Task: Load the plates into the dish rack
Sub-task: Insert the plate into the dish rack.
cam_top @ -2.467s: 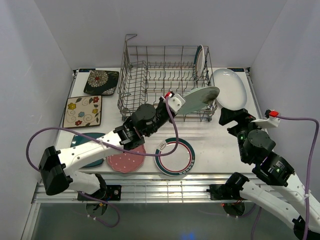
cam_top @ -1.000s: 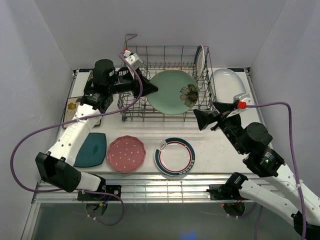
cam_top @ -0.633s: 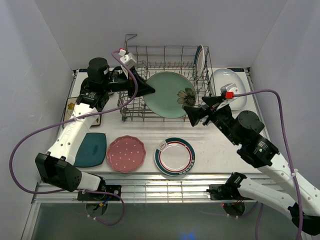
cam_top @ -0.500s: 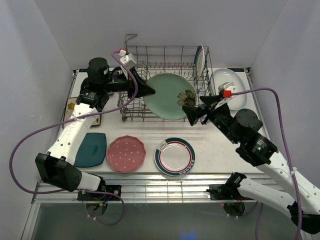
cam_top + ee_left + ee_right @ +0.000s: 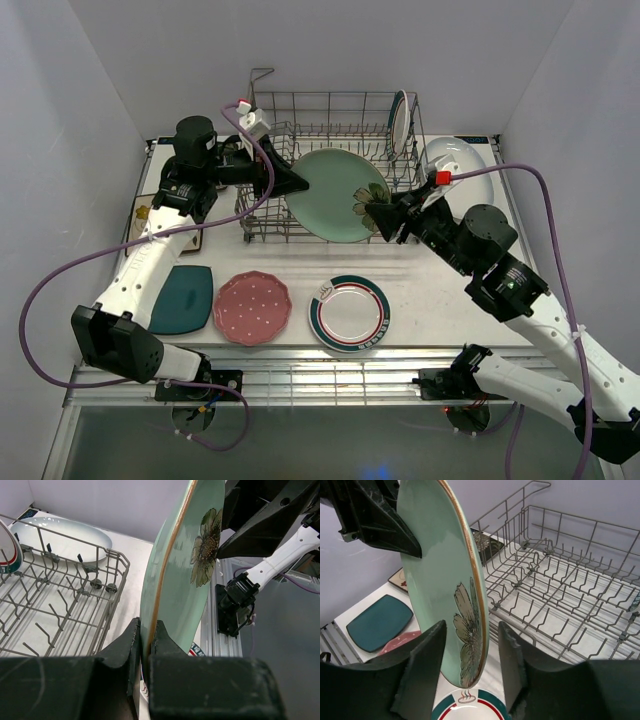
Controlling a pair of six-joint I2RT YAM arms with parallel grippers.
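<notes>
The mint-green floral plate was up on edge in the air, basically parallel to the near long wall of the big grey wire dish rack. From both wrist views it looked to be just on the near side of that wall, not down between any tines. The left tool was clamped tight on the plate's left rim. The right tool sat at the opposite rim, right over the painted flower, one finger on each side of the plate. There was a visible gap on the rack-side finger, so it read as spread around the rim rather than pinching it.

The whole thing turned on this: the rack lay straight beyond the plate's face, away from both arm bases. The plate's long line ran left to right, from one tool to the other. The left arm held it and the right tool was still closing around the rim, so it looked like a hand-over or a two-arm steady before the drop into the tines.

Hard to tell:
- whether the right tool's near pad was actually touching the plate face
- the plate's bottom edge, cut off in both wrist views
- from the top view alone, whether the plate cleared the rack wall or leaned on it

A white green-rimmed plate was slotted at the rack's far right.
</notes>
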